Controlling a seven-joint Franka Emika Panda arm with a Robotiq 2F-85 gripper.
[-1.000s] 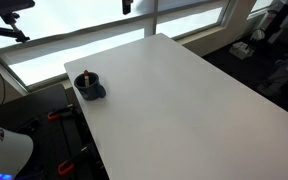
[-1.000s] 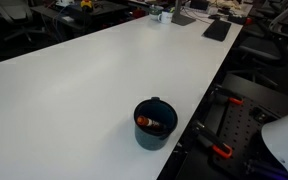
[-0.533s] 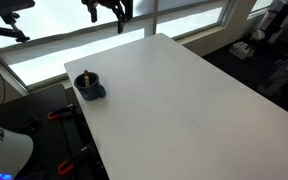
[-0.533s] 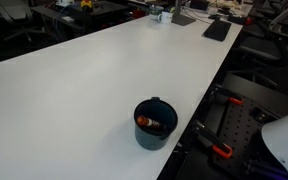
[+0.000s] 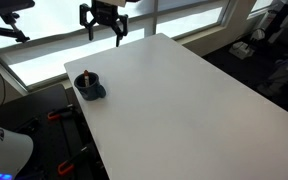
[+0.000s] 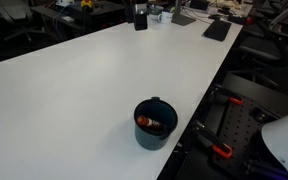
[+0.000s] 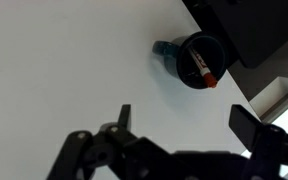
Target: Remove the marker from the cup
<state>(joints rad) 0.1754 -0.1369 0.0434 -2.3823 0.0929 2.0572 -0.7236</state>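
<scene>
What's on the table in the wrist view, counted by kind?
cup: 1
marker: 1 (inside the cup)
Total: 2

The pincer (image 5: 100, 36) hangs in the air, pointing down, its jaws spread wide with nothing between them. In the wrist view its fingertips (image 7: 124, 116) stand far apart. An exterior view shows only the pincer's (image 6: 140, 15) lower end.
</scene>
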